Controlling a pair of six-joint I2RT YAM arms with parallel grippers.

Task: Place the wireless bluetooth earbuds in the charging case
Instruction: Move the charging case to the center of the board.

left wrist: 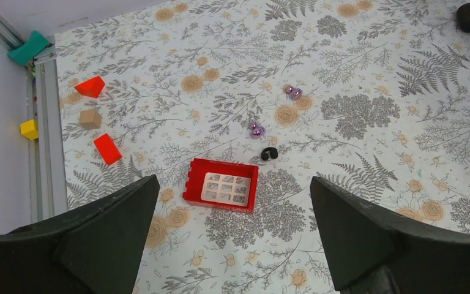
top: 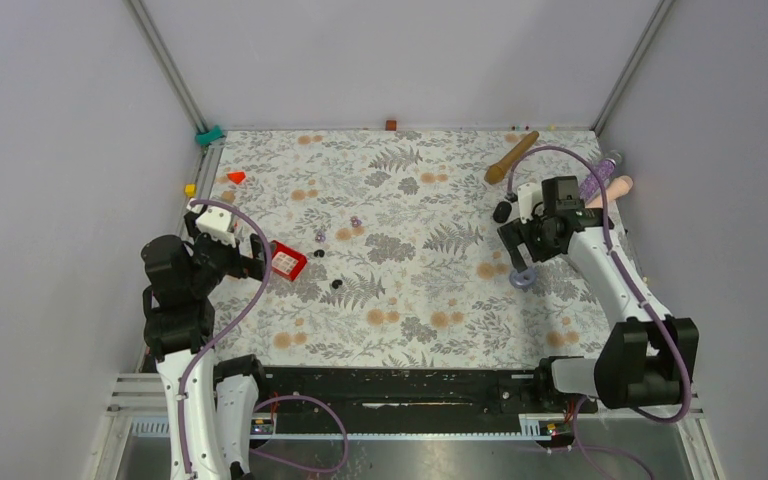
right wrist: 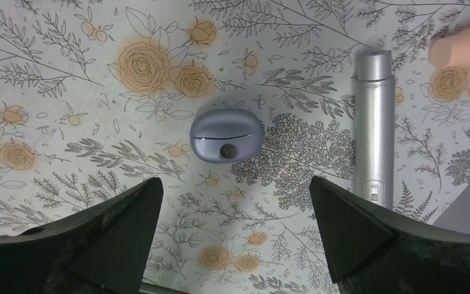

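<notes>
The charging case (right wrist: pixel 226 136), a rounded lavender shell with its lid down, lies on the floral cloth just ahead of my open, empty right gripper (right wrist: pixel 235 190). Seen from above, the case (top: pixel 522 277) sits below the right gripper (top: pixel 518 250). Two pale purple earbuds (left wrist: pixel 257 130) (left wrist: pixel 293 92) and a black earbud (left wrist: pixel 269 154) lie loose beyond the red tray (left wrist: pixel 251 184). Another black earbud (top: pixel 337 284) lies nearer the table's middle. My left gripper (left wrist: pixel 232 205) hangs open and empty over the cloth just short of the tray, at the left (top: pixel 262 257).
A black rounded case (top: pixel 503 211) lies near the right arm. A silver cylinder (right wrist: pixel 373 122) lies at the right, and a pink object (right wrist: pixel 465 46) and a wooden stick (top: pixel 511 157) lie at the right rear. Red (left wrist: pixel 108 148), tan (left wrist: pixel 90 118) and yellow (left wrist: pixel 29 129) blocks sit by the left rail.
</notes>
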